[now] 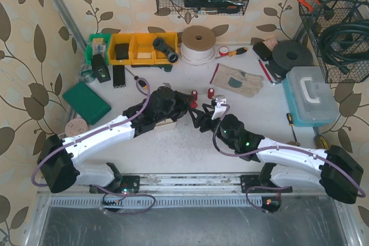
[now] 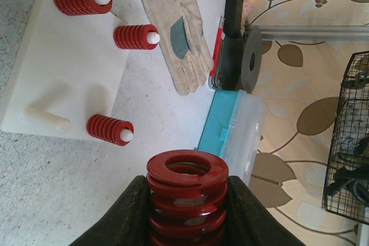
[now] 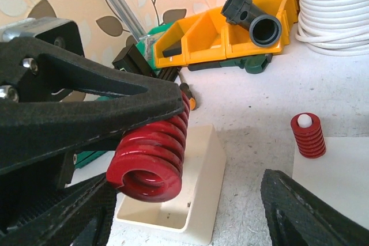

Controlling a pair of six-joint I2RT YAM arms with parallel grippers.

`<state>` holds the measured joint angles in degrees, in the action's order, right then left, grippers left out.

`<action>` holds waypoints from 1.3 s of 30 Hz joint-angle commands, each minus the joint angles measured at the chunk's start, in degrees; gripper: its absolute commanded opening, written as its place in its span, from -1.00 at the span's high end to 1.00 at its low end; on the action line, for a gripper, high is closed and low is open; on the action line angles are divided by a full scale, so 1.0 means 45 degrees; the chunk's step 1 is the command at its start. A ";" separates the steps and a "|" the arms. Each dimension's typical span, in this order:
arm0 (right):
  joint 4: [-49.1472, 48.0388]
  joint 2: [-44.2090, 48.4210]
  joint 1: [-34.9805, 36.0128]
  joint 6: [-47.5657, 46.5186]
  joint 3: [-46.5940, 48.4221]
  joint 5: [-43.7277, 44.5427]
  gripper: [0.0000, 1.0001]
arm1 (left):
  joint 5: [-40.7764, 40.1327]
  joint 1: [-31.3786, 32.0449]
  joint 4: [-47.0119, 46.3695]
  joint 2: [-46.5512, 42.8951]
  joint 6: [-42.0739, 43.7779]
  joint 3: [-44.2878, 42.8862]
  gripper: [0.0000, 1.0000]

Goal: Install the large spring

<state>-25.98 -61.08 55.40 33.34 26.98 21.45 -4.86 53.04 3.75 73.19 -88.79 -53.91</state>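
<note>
My left gripper [image 2: 187, 184] is shut on the large red spring [image 2: 187, 194], which points across the fingers and is held above the table. Ahead of it in the left wrist view lies a white peg board [image 2: 69, 67] with three smaller red springs on pegs [image 2: 136, 36] and one bare white peg [image 2: 49, 120]. In the right wrist view the held spring [image 3: 151, 156] hangs over a cream tray [image 3: 202, 188]. My right gripper [image 3: 190, 217] is open and empty just below it. In the top view both grippers meet at mid-table [image 1: 199, 113].
A work glove [image 1: 239, 79] and a teal plastic box [image 1: 311, 96] lie to the right. Yellow bins [image 1: 138, 48] and a white cord spool [image 1: 199, 44] stand at the back. A green pad [image 1: 86, 103] is at the left. Wire baskets hang on the walls.
</note>
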 commanded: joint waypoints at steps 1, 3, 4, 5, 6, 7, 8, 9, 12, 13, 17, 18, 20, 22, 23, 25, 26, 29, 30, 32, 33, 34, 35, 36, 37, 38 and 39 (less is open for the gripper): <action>-0.0426 0.0357 -0.0231 -0.0132 0.0010 0.0326 -0.34 | -0.0233 0.0244 -0.0156 -0.0086 0.0162 -0.0585 1.00; -0.0426 0.0467 -0.0320 -0.0153 0.0018 0.0334 -0.28 | -0.0248 0.0263 -0.0149 -0.0121 0.0149 -0.0536 1.00; -0.0407 0.0502 -0.0343 -0.0162 0.0034 0.0287 -0.26 | -0.0235 0.0265 -0.0132 -0.0130 0.0150 -0.0522 1.00; -0.0354 0.0487 -0.0355 -0.0180 0.0090 0.0266 -0.25 | -0.0224 0.0265 -0.0125 -0.0131 0.0143 -0.0520 1.00; -0.0340 0.0438 -0.0357 -0.0200 0.0141 0.0256 -0.25 | -0.0218 0.0265 -0.0129 -0.0134 0.0152 -0.0513 1.00; -0.0304 0.0388 -0.0357 -0.0212 0.0196 0.0214 -0.25 | -0.0212 0.0265 -0.0147 -0.0117 0.0148 -0.0519 1.00; -0.0292 0.0314 -0.0372 -0.0231 0.0274 0.0123 -0.25 | -0.0197 0.0265 -0.0149 -0.0098 0.0138 -0.0520 1.00; -0.0276 0.0226 -0.0366 -0.0240 0.0332 0.0002 -0.25 | -0.0165 0.0265 -0.0176 -0.0076 0.0142 -0.0532 1.00; -0.0263 -0.0010 -0.0358 -0.0326 0.0583 -0.0245 -0.32 | -0.0112 0.0265 -0.0250 -0.0017 0.0109 -0.0515 1.00; -0.0236 -0.0095 -0.0352 -0.0364 0.0681 -0.0262 -0.33 | -0.0111 0.0277 -0.0296 -0.0017 0.0104 -0.0507 1.00; -0.0300 -0.0373 -0.0358 -0.0456 0.0855 -0.0191 -0.33 | -0.0072 0.0285 -0.0311 -0.0080 0.0100 -0.0471 1.00; -0.0353 -0.0458 -0.0374 -0.0456 0.0883 -0.0186 -0.33 | -0.0086 0.0285 -0.0306 -0.0115 0.0083 -0.0448 1.00; -0.0361 -0.0622 -0.0373 -0.0489 0.1031 -0.0253 -0.29 | -0.0076 0.0285 -0.0324 -0.0146 0.0060 -0.0423 1.00; -0.0350 -0.0767 -0.0377 -0.0495 0.1150 -0.0274 -0.22 | -0.0077 0.0285 -0.0340 -0.0169 0.0054 -0.0422 1.00; -0.0352 -0.0824 -0.0360 -0.0495 0.1152 -0.0275 -0.17 | -0.0070 0.0285 -0.0382 -0.0187 0.0036 -0.0422 1.00; -0.0364 -0.0883 -0.0370 -0.0495 0.1120 -0.0209 -0.08 | -0.0065 0.0285 -0.0384 -0.0209 0.0044 -0.0461 1.00; -0.0387 -0.0866 -0.0376 -0.0495 0.1090 -0.0181 -0.03 | -0.0049 0.0285 -0.0386 -0.0209 0.0035 -0.0466 1.00; -0.0475 -0.0757 -0.0395 -0.0533 0.1002 -0.0081 0.20 | -0.0018 0.0282 -0.0449 -0.0213 0.0027 -0.0448 1.00; -0.0460 -0.0727 -0.0428 -0.0551 0.0997 -0.0063 0.28 | -0.0006 0.0284 -0.0492 -0.0210 0.0008 -0.0428 1.00; -0.0428 -0.0734 -0.0464 -0.0569 0.1000 -0.0064 0.46 | 0.0031 0.0285 -0.0562 -0.0195 -0.0035 -0.0389 1.00; -0.0427 -0.0725 -0.0473 -0.0590 0.0997 -0.0092 0.54 | 0.0053 0.0285 -0.0577 -0.0190 -0.0049 -0.0384 1.00; -0.0400 -0.0724 -0.0474 -0.0637 0.1023 -0.0091 0.63 | 0.0032 0.0285 -0.0564 -0.0204 -0.0053 -0.0393 1.00; -0.0341 -0.0724 -0.0474 -0.0660 0.1043 -0.0116 0.71 | 0.0029 0.0285 -0.0567 -0.0209 -0.0053 -0.0384 1.00; -0.0292 -0.0704 -0.0474 -0.0697 0.1068 -0.0118 0.80 | 0.0036 0.0285 -0.0551 -0.0219 -0.0053 -0.0383 1.00; -0.0222 -0.0709 -0.0479 -0.0740 0.1088 -0.0119 0.88 | 0.0020 0.0285 -0.0541 -0.0228 -0.0053 -0.0393 1.00; -0.0165 -0.0695 -0.0492 -0.0775 0.1120 -0.0119 0.95 | 0.0015 0.0285 -0.0540 -0.0238 -0.0058 -0.0367 1.00; -0.0116 -0.0703 -0.0491 -0.0787 0.1134 -0.0119 1.00 | 0.0010 0.0285 -0.0523 -0.0247 -0.0054 -0.0364 1.00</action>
<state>-28.03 -64.58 54.08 30.74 30.46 18.63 -5.58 53.71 3.29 73.19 -89.01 -54.00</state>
